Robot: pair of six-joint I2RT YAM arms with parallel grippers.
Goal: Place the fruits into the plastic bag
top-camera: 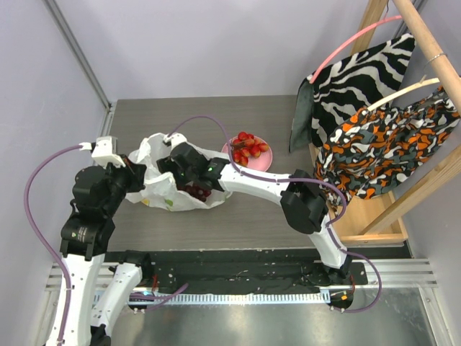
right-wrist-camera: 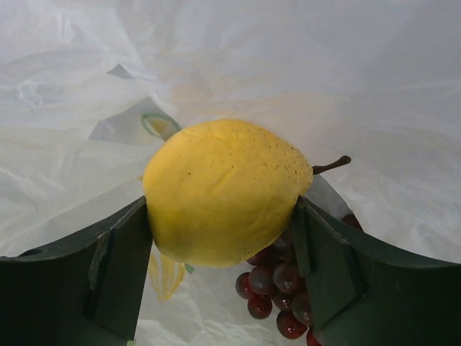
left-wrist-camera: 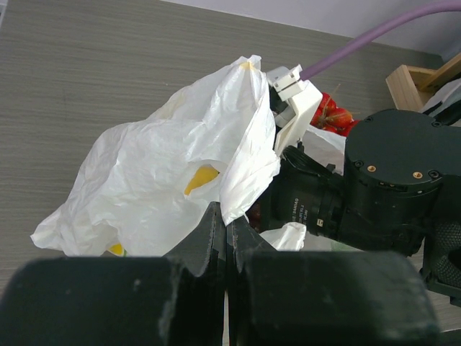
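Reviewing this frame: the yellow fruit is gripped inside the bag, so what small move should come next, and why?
Probably open the right end effector and let the yellow fruit drop. It is clamped between the fingers with the plastic bag all around it and the grape bunch lying just past it, while the left end effector pinches the bag's edge.

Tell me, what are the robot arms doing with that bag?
The left gripper pinches the edge of the plastic bag, holding it up. The right gripper reaches inside, clamped on a yellow fruit, with grapes already lying below it. Small red fruits wait on the pink plate.
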